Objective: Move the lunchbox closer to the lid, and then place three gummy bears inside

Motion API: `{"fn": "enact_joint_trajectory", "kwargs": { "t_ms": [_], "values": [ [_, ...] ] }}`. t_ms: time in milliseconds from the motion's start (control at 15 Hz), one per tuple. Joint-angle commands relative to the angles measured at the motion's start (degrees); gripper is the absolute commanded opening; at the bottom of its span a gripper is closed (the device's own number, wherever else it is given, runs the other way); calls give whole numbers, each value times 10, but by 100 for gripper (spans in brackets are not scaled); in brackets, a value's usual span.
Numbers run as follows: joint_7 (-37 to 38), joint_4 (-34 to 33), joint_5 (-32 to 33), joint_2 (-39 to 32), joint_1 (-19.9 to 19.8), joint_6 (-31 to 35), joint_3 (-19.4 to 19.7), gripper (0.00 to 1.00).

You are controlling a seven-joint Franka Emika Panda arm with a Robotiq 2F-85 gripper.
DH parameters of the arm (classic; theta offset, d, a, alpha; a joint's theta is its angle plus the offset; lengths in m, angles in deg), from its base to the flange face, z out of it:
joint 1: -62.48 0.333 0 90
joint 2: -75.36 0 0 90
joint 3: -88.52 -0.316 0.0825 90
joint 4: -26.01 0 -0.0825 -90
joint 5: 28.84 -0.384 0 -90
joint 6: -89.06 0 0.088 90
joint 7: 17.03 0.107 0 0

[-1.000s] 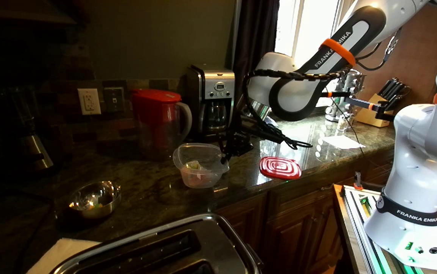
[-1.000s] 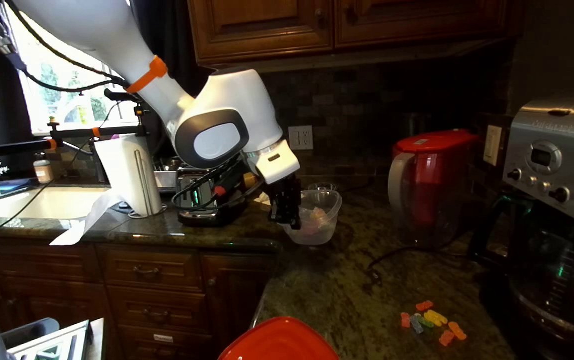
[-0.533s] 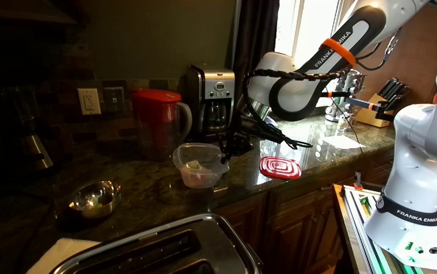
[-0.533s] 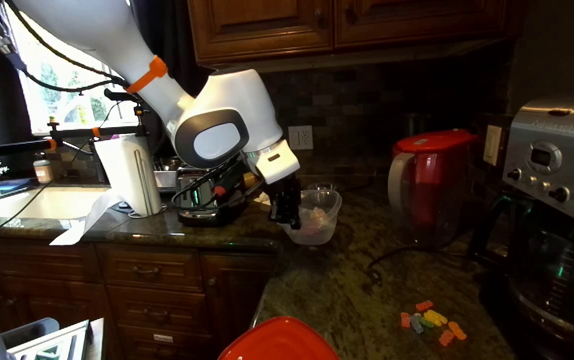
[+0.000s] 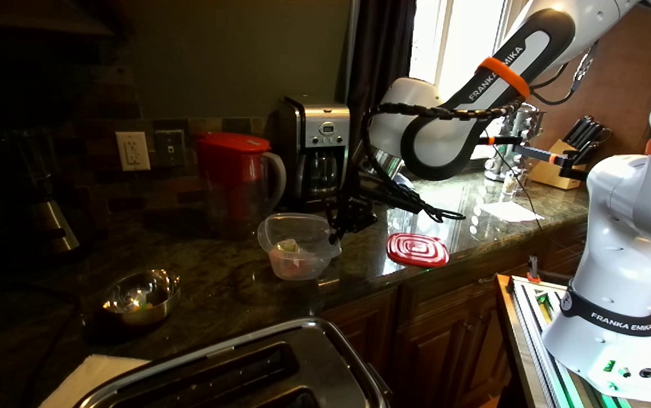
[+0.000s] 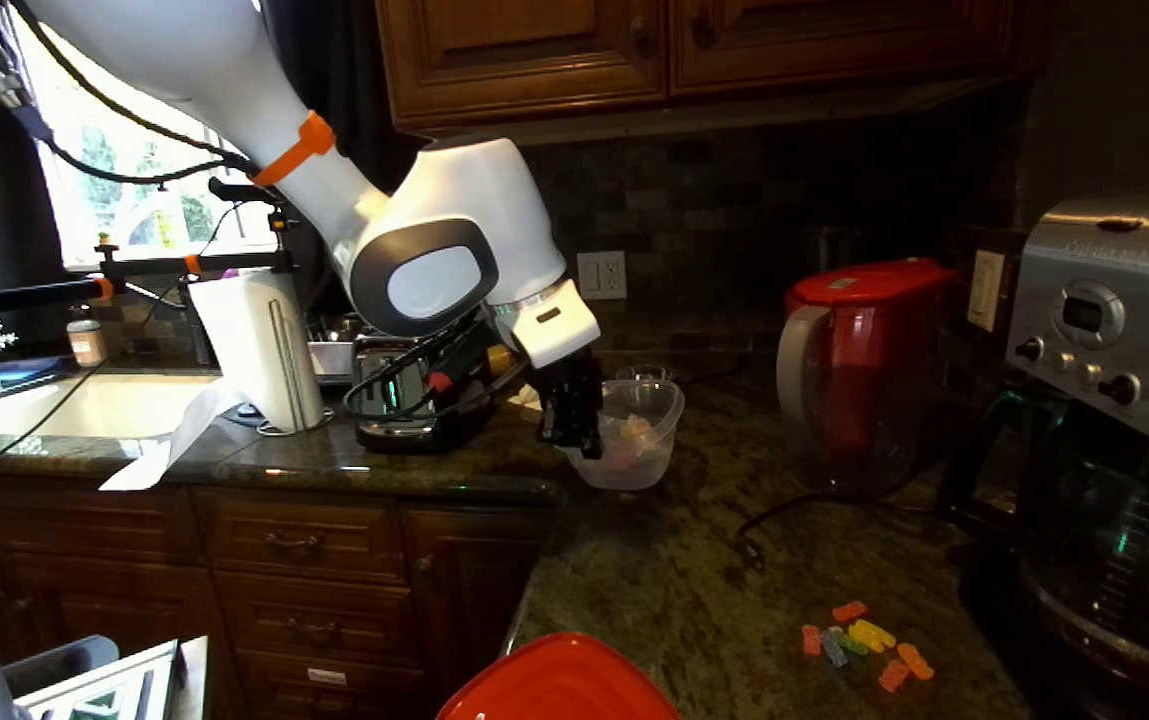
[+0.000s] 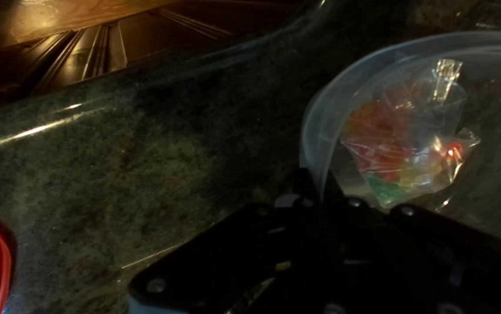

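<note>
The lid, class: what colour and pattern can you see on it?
The lid is red with white concentric lines, seen best in an exterior view.

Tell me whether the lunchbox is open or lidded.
Open: in both exterior views the lunchbox stands uncovered, with the red lid lying apart on the counter.

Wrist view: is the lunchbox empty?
No, a clear plastic bag with red, yellow and green pieces in it lies inside the lunchbox.
</note>
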Motion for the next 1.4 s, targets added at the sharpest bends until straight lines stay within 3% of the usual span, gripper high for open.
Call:
{"fn": "enact_joint_trajectory", "kwargs": {
  "t_ms": [0,67,1000,1067,1333],
  "values": [
    [9,4,-7,24,-15,-2,6,1],
    [-4,0,-4,0,-3,0,-3,6],
    [-3,-2,-3,1,-9,1,-1,6],
    [5,-1,2,6,-13,-2,-2,1],
    [19,-17,-3,36,-35,-84,16,1]
  ]
}}
